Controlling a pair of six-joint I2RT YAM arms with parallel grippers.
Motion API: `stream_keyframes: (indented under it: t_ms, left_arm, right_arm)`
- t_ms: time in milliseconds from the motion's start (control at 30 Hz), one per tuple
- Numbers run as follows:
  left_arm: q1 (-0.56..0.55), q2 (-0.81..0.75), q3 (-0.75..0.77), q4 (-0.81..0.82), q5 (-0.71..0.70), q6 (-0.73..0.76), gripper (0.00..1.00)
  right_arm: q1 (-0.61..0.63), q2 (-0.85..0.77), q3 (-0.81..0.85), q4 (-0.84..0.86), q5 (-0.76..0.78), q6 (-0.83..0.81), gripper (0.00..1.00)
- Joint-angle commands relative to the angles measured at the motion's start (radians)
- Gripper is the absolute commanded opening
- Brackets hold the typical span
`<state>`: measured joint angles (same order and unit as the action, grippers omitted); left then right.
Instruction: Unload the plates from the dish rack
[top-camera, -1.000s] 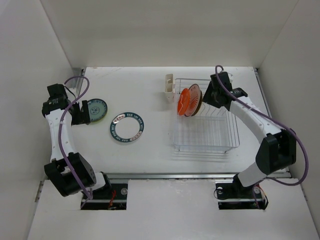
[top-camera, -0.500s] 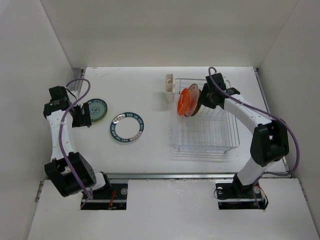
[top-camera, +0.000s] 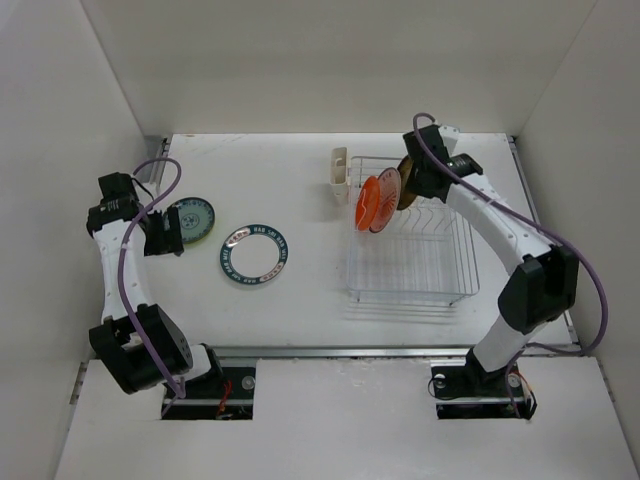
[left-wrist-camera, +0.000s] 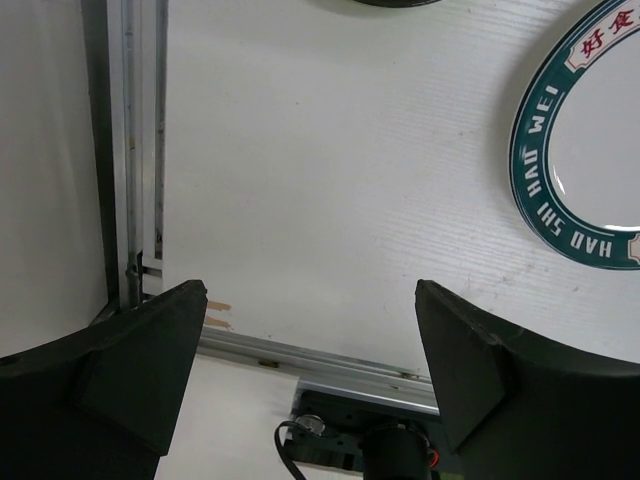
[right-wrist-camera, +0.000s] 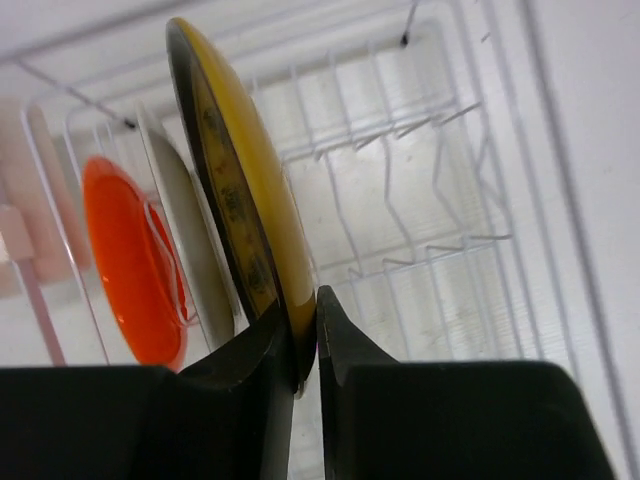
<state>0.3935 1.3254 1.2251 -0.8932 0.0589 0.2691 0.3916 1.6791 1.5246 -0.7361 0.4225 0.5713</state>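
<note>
The wire dish rack (top-camera: 415, 250) stands at the right of the table. An orange plate (top-camera: 368, 203) and a white plate with an orange patterned centre (top-camera: 384, 199) stand upright at its far left end. My right gripper (top-camera: 413, 182) is shut on the rim of a yellow plate (right-wrist-camera: 245, 190) and holds it edge-on above the rack beside them. A white plate with a teal rim (top-camera: 254, 252) lies flat on the table, and a lime green plate (top-camera: 196, 218) lies left of it. My left gripper (top-camera: 166, 232) is open and empty just left of the green plate.
A cream cutlery holder (top-camera: 338, 176) hangs on the rack's far left side. White walls close in the table on three sides. A metal rail (left-wrist-camera: 130, 150) runs along the table's left edge. The teal-rimmed plate (left-wrist-camera: 590, 160) shows in the left wrist view.
My right gripper has lifted the yellow plate up and back from its slot next to the patterned plate. The left arm has hardly moved.
</note>
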Motion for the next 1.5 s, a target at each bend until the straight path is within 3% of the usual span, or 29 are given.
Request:
stream_keyframes:
  t_ms: [0, 200, 300, 367, 400, 433, 467, 533, 567, 667, 967, 1133, 1333, 1433, 1467]
  left_arm:
    - [-0.004, -0.038, 0.050, -0.042, 0.030, 0.005, 0.83]
    - [-0.004, -0.078, 0.097, -0.085, 0.105, 0.005, 0.85]
    - [-0.004, -0.088, 0.134, -0.139, 0.269, 0.042, 0.86]
    - [-0.004, -0.088, 0.158, -0.211, 0.466, 0.105, 0.88]
    - [-0.004, -0.088, 0.159, -0.240, 0.533, 0.131, 0.88]
    - [-0.004, -0.088, 0.174, -0.269, 0.594, 0.183, 0.89]
    - [-0.004, -0.072, 0.186, -0.326, 0.695, 0.209, 0.89]
    - [-0.013, -0.060, 0.186, -0.355, 0.745, 0.228, 0.89]
    - [-0.013, -0.060, 0.186, -0.355, 0.745, 0.228, 0.89]
    - [-0.025, -0.060, 0.157, -0.293, 0.720, 0.176, 0.89]
    - [-0.071, -0.035, 0.044, -0.130, 0.587, 0.079, 0.89]
    - [-0.071, -0.046, -0.006, -0.052, 0.475, 0.038, 0.83]
    - [-0.071, -0.046, -0.030, 0.002, 0.387, 0.004, 0.74]
    - [-0.071, -0.037, -0.030, -0.015, 0.455, 0.004, 0.64]
    - [-0.071, -0.022, -0.020, -0.032, 0.496, 0.013, 0.55]
  right_arm:
    - [0.030, -0.070, 0.161, -0.158, 0.231, -0.014, 0.00]
    - [0.090, -0.084, 0.371, -0.465, 0.516, 0.058, 0.00]
    - [0.194, -0.120, 0.385, -0.386, 0.469, 0.035, 0.00]
    - [0.255, -0.142, 0.338, -0.257, 0.364, -0.085, 0.00]
    - [0.294, -0.156, 0.253, -0.173, 0.164, -0.131, 0.00]
    - [0.294, -0.176, 0.200, 0.010, 0.036, -0.164, 0.00]
    - [0.306, -0.176, 0.093, 0.199, -0.219, -0.183, 0.00]
    - [0.320, -0.176, 0.003, 0.295, -0.438, -0.183, 0.00]
    - [0.331, -0.151, -0.027, 0.452, -0.514, -0.163, 0.00]
    - [0.392, -0.035, -0.034, 0.639, -0.712, -0.148, 0.00]
    - [0.469, 0.281, 0.140, 0.889, -1.063, 0.007, 0.00]
    - [0.480, 0.315, 0.085, 1.084, -1.099, 0.102, 0.00]
    - [0.500, 0.334, 0.062, 1.107, -1.131, 0.121, 0.00]
    - [0.500, 0.344, 0.049, 1.153, -1.160, 0.150, 0.00]
    - [0.500, 0.358, 0.049, 1.185, -1.177, 0.160, 0.00]
